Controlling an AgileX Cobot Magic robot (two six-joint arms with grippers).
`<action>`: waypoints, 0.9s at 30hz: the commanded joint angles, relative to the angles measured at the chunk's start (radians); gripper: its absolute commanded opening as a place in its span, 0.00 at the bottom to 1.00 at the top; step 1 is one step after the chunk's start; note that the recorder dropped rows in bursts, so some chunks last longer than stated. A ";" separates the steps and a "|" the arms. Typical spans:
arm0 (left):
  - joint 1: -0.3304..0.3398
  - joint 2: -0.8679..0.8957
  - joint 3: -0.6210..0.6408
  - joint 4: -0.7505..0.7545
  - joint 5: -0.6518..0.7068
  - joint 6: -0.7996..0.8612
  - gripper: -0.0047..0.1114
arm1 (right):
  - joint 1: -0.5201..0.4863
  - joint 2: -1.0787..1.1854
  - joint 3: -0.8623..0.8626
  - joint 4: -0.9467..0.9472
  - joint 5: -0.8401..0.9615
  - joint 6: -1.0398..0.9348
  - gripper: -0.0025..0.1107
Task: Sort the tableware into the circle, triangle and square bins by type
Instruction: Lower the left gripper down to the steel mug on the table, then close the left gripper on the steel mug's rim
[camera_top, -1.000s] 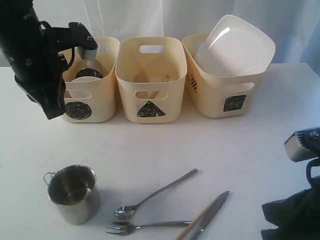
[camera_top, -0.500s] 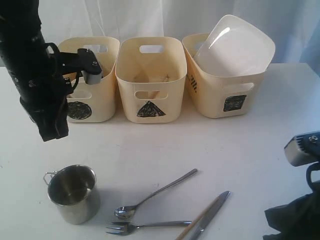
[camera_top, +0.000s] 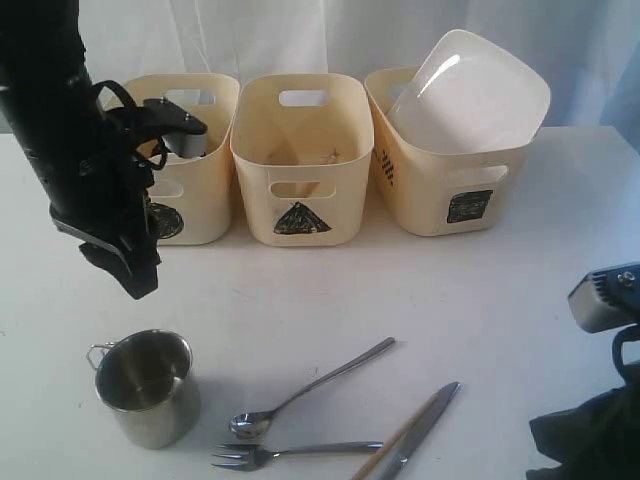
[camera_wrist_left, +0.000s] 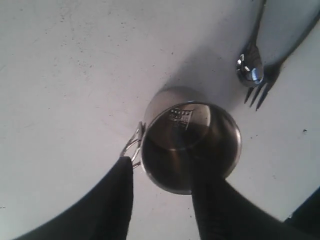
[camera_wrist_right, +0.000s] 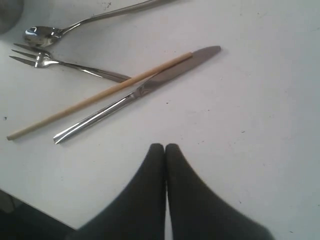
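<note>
A steel handled mug (camera_top: 147, 385) stands upright at the front left of the table. My left gripper (camera_top: 135, 280) hangs above and behind it, open and holding nothing. In the left wrist view the left gripper (camera_wrist_left: 162, 167) shows the mug (camera_wrist_left: 190, 145) beyond its spread fingers. A spoon (camera_top: 310, 388), fork (camera_top: 300, 452), knife (camera_top: 425, 425) and one chopstick (camera_top: 385, 455) lie at the front centre. The circle bin (camera_top: 190, 190), triangle bin (camera_top: 300, 160) and square bin (camera_top: 450, 170) stand in a row at the back. A white square plate (camera_top: 470, 90) leans in the square bin. My right gripper (camera_wrist_right: 165, 147) is shut and empty near the knife (camera_wrist_right: 135, 95).
The right arm (camera_top: 590, 430) sits low at the front right corner. A white curtain hangs behind the bins. Bare white tabletop (camera_top: 450, 300) lies between the bins and the cutlery.
The left gripper has come away from the circle bin, moved down and forward toward the mug, and its jaws have opened. The right arm has stayed put.
</note>
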 joint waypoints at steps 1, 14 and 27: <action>0.000 0.005 0.037 -0.036 0.093 0.015 0.42 | -0.003 -0.006 0.008 -0.008 -0.022 0.001 0.02; 0.000 0.078 0.163 -0.029 -0.085 0.095 0.42 | -0.003 -0.006 0.008 -0.006 -0.014 0.001 0.02; 0.000 0.097 0.164 -0.029 -0.188 0.130 0.42 | -0.003 -0.006 0.008 0.000 0.004 0.009 0.02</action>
